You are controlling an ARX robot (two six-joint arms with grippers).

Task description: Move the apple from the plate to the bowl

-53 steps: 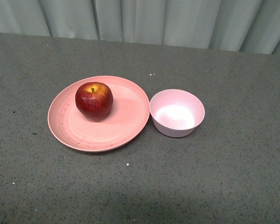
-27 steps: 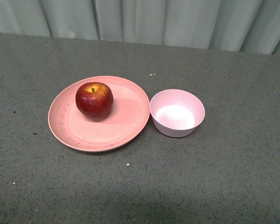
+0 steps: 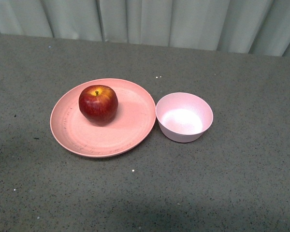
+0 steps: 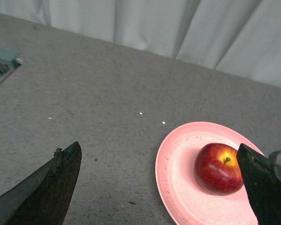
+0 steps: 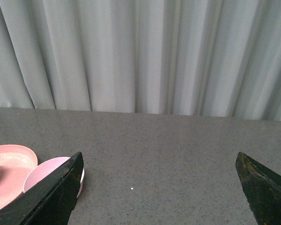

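Observation:
The dark red apple (image 3: 98,104) with a yellow patch at its stem sits upright near the middle of the salmon-pink plate (image 3: 130,125). The small pale bowl (image 3: 184,117) stands empty just right of the plate, nearly touching its rim. Neither gripper shows in the front view. In the left wrist view my left gripper (image 4: 161,161) is open above the table, and the apple (image 4: 218,168) on the plate (image 4: 178,164) lies beside one finger. In the right wrist view my right gripper (image 5: 160,166) is open, with the bowl (image 5: 40,173) and the plate's edge (image 5: 11,164) off to one side.
A grey speckled table (image 3: 241,183) carries everything. A pale curtain (image 3: 159,21) hangs behind the far edge. A grey-green object (image 4: 1,65) shows at the edge of the left wrist view.
The plate, apple and bowl sit very slightly further right in the front view than a second ago. My right gripper has opened, and my left gripper has moved and come lower.

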